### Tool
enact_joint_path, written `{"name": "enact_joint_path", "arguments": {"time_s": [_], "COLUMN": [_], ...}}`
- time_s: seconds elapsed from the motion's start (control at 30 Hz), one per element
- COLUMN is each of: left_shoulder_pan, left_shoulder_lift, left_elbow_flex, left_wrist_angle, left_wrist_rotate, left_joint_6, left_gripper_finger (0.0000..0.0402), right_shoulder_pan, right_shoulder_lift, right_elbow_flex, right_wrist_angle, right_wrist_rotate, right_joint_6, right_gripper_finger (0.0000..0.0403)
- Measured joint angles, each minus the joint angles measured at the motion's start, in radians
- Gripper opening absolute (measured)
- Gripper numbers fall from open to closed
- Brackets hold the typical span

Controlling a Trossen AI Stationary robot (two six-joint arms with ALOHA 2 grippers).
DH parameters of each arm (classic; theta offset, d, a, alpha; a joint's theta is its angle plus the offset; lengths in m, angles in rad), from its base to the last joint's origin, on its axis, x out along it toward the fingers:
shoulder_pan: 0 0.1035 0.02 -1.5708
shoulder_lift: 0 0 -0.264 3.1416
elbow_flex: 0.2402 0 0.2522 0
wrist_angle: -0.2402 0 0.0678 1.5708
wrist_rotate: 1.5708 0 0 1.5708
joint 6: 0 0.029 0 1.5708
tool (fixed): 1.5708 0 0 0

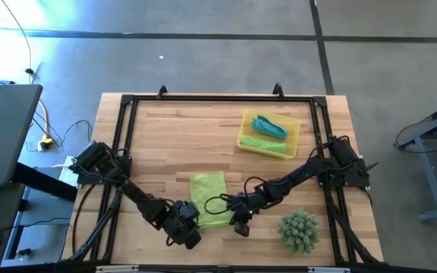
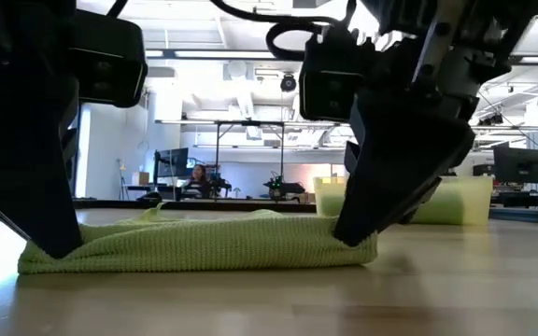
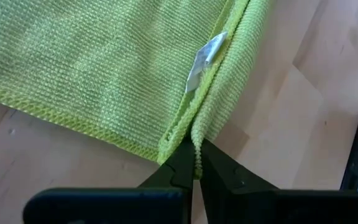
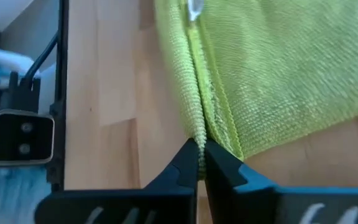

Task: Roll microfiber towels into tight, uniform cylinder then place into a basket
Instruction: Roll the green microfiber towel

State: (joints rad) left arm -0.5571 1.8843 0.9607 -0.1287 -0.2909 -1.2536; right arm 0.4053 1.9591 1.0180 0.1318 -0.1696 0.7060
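Bright overhead light; floor glare; low-view foreground blurred.

a lime-green square microfiber towel [image 1: 209, 196] is lying flat on the wooden tabletop [image 1: 173, 144] near its front edge, its near hem doubled over. a shallow yellow plastic basket [image 1: 296, 139] is sitting further back, holding a rolled teal towel [image 1: 269, 126] beside a rolled lime-green towel [image 1: 264, 145].
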Motion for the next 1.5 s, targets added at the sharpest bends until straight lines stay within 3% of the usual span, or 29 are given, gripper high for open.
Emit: {"name": "enact_joint_path", "arguments": {"time_s": [0.2,0.37,0.57,0.7,0.83,1.1,1.2,1.5], "left_shoulder_pan": [0.005,0.005,0.005,0.005,0.005,0.006,0.006,0.006], "left_shoulder_lift": [0.006,0.007,0.008,0.008,0.008,0.009,0.009,0.009], "left_elbow_flex": [-0.001,-0.002,-0.002,-0.003,-0.003,-0.003,-0.003,-0.004], "left_wrist_angle": [-0.003,-0.004,-0.002,0.000,-0.001,0.001,0.002,0.005], "left_wrist_rotate": [0.013,0.014,0.015,0.015,0.015,0.015,0.015,0.005], "left_joint_6": [-0.003,-0.021,-0.029,-0.030,-0.030,-0.030,-0.032,-0.058], "left_gripper_finger": [0.0006,0.0006,0.0006,0.0006,0.0006,0.0006,0.0006,0.0006], "right_shoulder_pan": [0.001,0.015,0.125,0.186,0.193,0.182,0.168,0.127], "right_shoulder_lift": [-0.041,-0.117,-0.131,-0.079,-0.022,-0.001,-0.001,-0.001], "right_elbow_flex": [0.000,0.000,0.000,0.002,0.002,0.001,0.001,0.001], "right_wrist_angle": [-0.010,-0.108,-0.087,-0.017,0.079,0.078,0.075,0.014], "right_wrist_rotate": [-0.023,-0.026,0.151,0.344,0.407,0.502,0.465,0.371], "right_joint_6": [-0.139,-0.392,-0.793,-0.968,-0.968,-0.879,-0.856,-0.695], "right_gripper_finger": [0.0055,0.0109,0.0107,0.0091,0.0083,0.0083,0.0091,0.0167]}}
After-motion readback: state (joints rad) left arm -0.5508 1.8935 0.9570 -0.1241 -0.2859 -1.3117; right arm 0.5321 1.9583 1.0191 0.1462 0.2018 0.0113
